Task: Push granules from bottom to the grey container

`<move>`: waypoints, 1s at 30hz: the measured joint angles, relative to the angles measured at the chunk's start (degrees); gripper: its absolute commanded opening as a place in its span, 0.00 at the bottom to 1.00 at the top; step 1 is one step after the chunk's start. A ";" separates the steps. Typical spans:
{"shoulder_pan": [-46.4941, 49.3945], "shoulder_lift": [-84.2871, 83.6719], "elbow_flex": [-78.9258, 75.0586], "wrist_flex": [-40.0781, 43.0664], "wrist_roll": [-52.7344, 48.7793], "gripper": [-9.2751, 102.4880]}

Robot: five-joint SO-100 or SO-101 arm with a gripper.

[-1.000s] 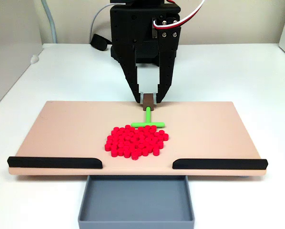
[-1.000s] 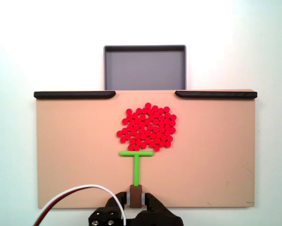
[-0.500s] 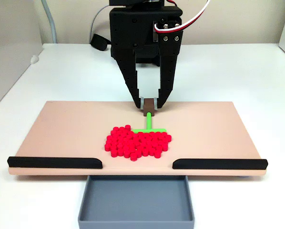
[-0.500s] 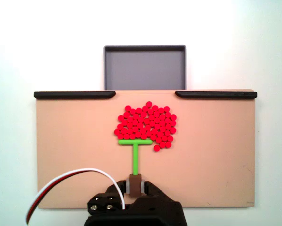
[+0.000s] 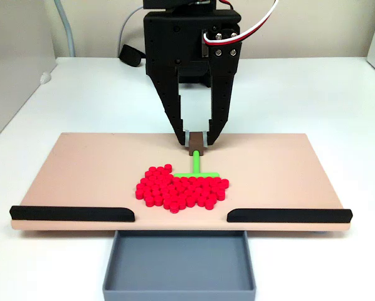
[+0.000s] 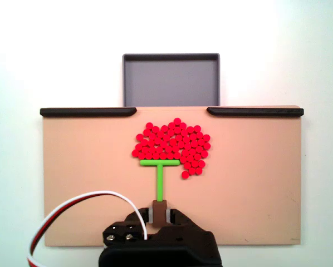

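Between the two black strips (image 6: 88,112) (image 6: 254,112) you have an open gap that leads straight to the grey container (image 6: 171,58). The granules (image 6: 173,144) lie in front of this gap. Both sides of the tan board (image 6: 83,178) are bare.

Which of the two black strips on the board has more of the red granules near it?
Neither clearly: the granules sit opposite the gap between the left black strip and the right black strip, touching neither.

White table (image 5: 313,94), seemingly beige wall (image 5: 313,28) behind.
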 measured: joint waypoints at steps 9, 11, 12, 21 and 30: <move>-0.79 0.53 -1.85 0.79 0.18 0.08; -1.32 0.62 -2.90 0.79 0.53 0.08; -1.41 1.05 -3.16 0.88 0.79 0.08; -1.41 7.82 -4.39 9.84 0.70 0.08; 1.58 16.61 -4.04 21.01 -2.11 0.08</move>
